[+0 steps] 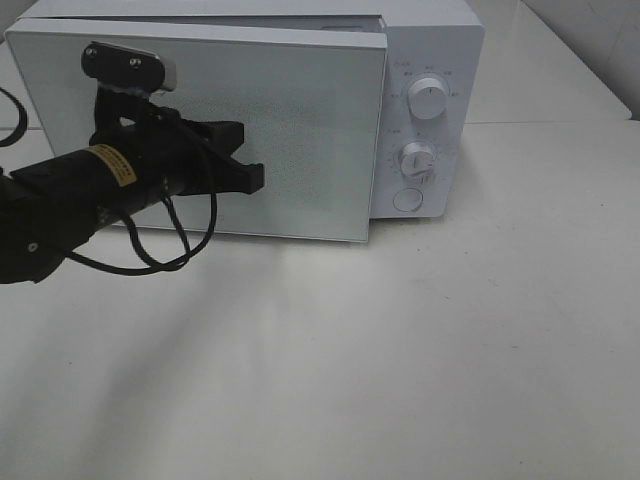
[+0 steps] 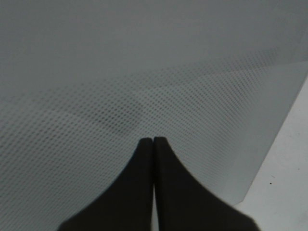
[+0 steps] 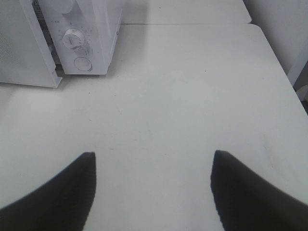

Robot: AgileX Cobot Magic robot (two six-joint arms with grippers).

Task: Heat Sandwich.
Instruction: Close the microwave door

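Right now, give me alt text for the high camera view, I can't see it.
The shut left gripper points at the front of the slightly ajar door of a white microwave. Two knobs and a round button sit on the panel to its right.

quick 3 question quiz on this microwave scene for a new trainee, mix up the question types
1. True or false: the left claw is shut, its tips pointing at the microwave door.
2. The right claw is: A) open above the table; B) shut on a dial; C) holding a plate.
3. Short answer: does any view show the sandwich?

Key: 1 true; 2 A; 3 no, it is not in view.
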